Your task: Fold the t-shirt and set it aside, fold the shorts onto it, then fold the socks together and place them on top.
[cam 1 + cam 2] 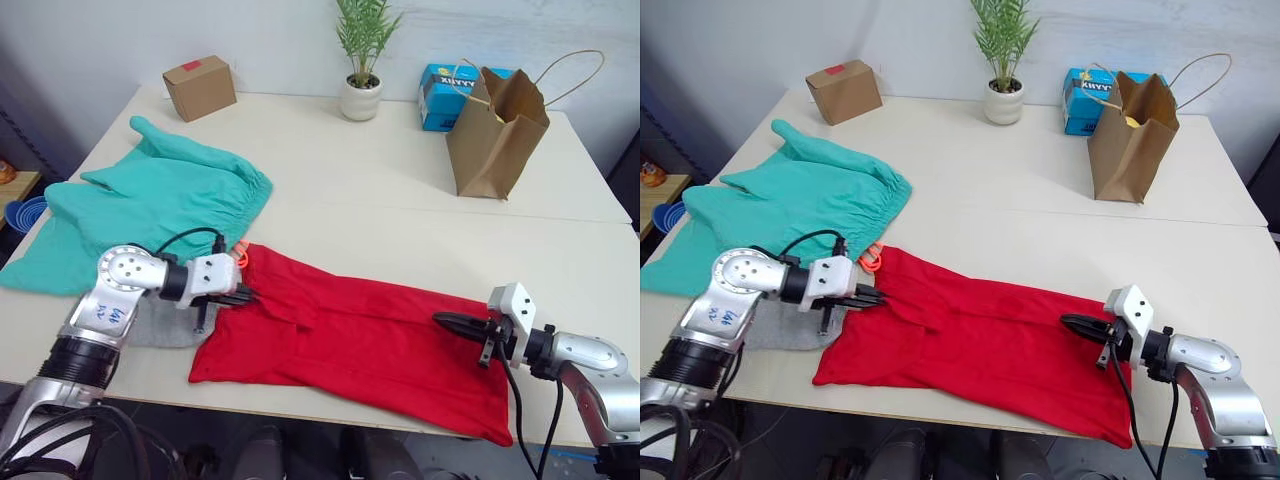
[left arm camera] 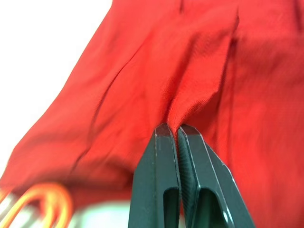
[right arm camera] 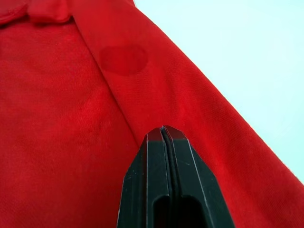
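Observation:
The red t-shirt (image 1: 350, 335) lies stretched along the table's front edge between my two grippers. My left gripper (image 1: 245, 296) is shut on a pinched ridge of red fabric at the shirt's left end (image 2: 173, 129). At the shirt's right end, my right gripper (image 1: 445, 320) is shut where a fold line in the cloth meets its fingertips (image 3: 164, 129). The teal-green shorts (image 1: 150, 200) lie spread out at the left, with their orange drawstring (image 1: 240, 255) touching the shirt's corner. A grey sock (image 1: 160, 325) lies partly hidden under my left arm.
At the table's back stand a cardboard box (image 1: 200, 87), a potted plant (image 1: 361, 85), a blue box (image 1: 440, 95) and a brown paper bag (image 1: 497, 135). A blue bowl (image 1: 25, 212) sits off the table's left edge.

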`<action>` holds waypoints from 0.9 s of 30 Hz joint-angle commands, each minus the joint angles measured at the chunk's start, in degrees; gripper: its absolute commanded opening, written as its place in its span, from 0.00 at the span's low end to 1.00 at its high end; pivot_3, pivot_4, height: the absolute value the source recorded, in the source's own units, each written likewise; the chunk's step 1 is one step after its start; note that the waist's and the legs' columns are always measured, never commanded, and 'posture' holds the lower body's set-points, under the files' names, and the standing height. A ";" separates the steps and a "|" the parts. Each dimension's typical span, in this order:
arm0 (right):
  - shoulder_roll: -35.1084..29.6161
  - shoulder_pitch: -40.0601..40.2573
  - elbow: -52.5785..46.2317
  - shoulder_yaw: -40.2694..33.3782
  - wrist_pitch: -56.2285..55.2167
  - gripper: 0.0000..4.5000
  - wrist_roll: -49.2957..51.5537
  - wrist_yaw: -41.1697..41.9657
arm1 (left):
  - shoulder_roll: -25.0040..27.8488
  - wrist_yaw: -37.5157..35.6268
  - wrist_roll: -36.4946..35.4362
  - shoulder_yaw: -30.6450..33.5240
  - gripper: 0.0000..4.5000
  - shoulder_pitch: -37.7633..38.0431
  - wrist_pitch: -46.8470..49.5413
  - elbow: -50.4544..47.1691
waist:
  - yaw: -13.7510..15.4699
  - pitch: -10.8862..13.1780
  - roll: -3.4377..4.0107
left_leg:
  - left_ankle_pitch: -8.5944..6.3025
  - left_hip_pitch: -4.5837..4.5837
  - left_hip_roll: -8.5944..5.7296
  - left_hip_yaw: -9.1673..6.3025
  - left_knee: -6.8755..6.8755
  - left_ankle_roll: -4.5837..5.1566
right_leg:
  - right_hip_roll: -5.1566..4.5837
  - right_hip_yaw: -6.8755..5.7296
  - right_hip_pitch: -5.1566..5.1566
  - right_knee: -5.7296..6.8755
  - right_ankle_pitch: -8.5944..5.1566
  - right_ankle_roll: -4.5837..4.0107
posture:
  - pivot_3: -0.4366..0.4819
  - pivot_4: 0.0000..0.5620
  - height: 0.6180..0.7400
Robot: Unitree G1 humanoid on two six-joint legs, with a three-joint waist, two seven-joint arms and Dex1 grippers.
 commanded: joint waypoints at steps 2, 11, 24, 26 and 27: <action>0.16 0.10 -2.13 0.29 0.25 0.00 0.90 0.38 | 1.03 -3.03 -2.62 2.03 0.01 -1.40 -0.21 1.20 | 0.06 0.00 0.00 | 0.00 -0.02 0.00 0.00 0.00 0.00 | -0.01 -0.01 0.00 -0.03 0.00 0.00 | 0.48 0.27 1.00; 0.12 0.09 -2.24 0.58 0.13 0.00 0.68 -0.17 | 0.19 -4.44 -3.46 1.87 0.01 0.53 0.25 0.12 | -0.02 0.00 0.00 | 0.00 -0.03 0.00 0.00 0.00 0.00 | 0.00 0.00 -0.01 -0.03 0.00 0.00 | 0.48 0.27 1.00; -3.40 1.18 -7.24 -6.02 8.92 0.42 9.24 1.08 | 4.60 -7.10 -12.16 7.26 0.76 -0.74 19.84 -3.83 | -0.07 0.02 -0.04 | 0.00 -0.07 0.00 -0.01 -0.01 0.00 | -0.01 -0.01 -0.03 -0.05 0.00 0.00 | 0.48 0.27 1.00; -4.64 0.92 -8.73 -7.15 10.51 0.57 10.68 1.83 | 6.38 -7.27 -14.19 8.36 0.90 -1.21 25.58 -5.01 | -0.11 0.03 -0.02 | 0.00 -0.05 0.01 -0.02 -0.06 0.00 | -0.01 0.00 -0.03 -0.05 0.00 0.00 | 0.48 0.27 1.00; -5.28 0.87 -9.35 -6.97 10.77 0.65 10.69 2.36 | 6.38 -6.69 -14.92 8.90 0.91 -1.47 27.01 -5.40 | -0.06 0.03 -0.02 | 0.00 -0.05 0.01 -0.02 -0.09 0.00 | -0.01 0.00 -0.04 -0.07 0.00 0.00 | 0.48 0.27 1.00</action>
